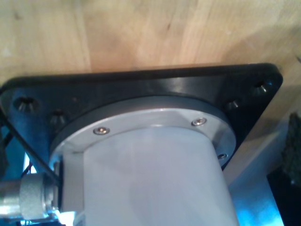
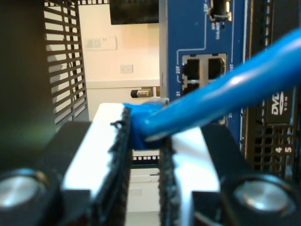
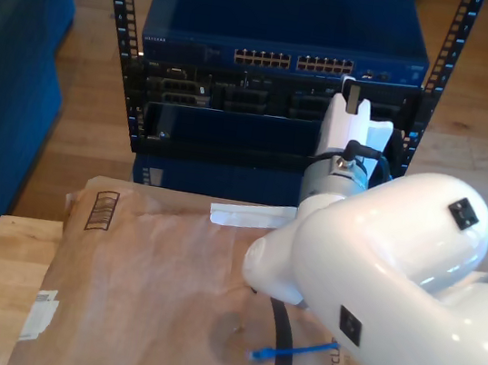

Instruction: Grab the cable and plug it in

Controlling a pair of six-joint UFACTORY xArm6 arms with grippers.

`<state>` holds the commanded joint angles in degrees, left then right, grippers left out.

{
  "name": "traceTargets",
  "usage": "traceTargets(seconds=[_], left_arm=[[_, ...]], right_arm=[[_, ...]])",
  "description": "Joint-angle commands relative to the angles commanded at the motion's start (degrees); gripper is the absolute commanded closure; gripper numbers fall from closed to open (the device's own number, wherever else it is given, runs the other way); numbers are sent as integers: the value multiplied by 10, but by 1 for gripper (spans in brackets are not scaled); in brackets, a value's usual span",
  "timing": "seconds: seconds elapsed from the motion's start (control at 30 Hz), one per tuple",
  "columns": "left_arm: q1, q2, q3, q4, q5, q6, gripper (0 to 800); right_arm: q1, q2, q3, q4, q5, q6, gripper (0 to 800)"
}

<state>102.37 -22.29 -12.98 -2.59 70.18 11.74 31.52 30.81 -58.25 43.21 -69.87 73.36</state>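
The bright-blue cable (image 2: 225,89) runs up from my second gripper (image 2: 143,134), which is shut on the blue boot just behind the plug. The plug's clear tip (image 2: 157,100) points at a blue panel with a block of open ports (image 2: 204,70), a short gap away. In the exterior view the second gripper (image 3: 353,96) is held up against the front of the rack, near the right end of the blue switch's port row (image 3: 294,61). The cable's other end (image 3: 291,349) lies loose on the brown paper (image 3: 146,287).
The first wrist view looks down on a white arm column (image 1: 150,179) bolted to a black base plate (image 1: 141,84) on the wooden table (image 1: 141,33). A dark grey printed stripe (image 3: 277,362) curves over the paper. Black perforated rack rails (image 2: 66,61) flank the switch.
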Motion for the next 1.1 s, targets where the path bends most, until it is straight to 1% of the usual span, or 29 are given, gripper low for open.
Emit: traceTargets(seconds=[0.17,0.4,0.67,0.83,1.1], left_arm=[[0,0,0,0,0,0,1],[0,0,0,0,0,0,1],[0,0,0,0,0,0,1],[0,0,0,0,0,0,1],[0,0,0,0,0,0,1]], right_arm=[[-8,24,-18,-11,-12,8,800],[-26,40,-18,-39,-47,40,800],[-47,58,-28,-73,-47,46,800],[-62,65,-35,-109,-47,46,800],[-70,67,-36,-127,-46,55,800]])
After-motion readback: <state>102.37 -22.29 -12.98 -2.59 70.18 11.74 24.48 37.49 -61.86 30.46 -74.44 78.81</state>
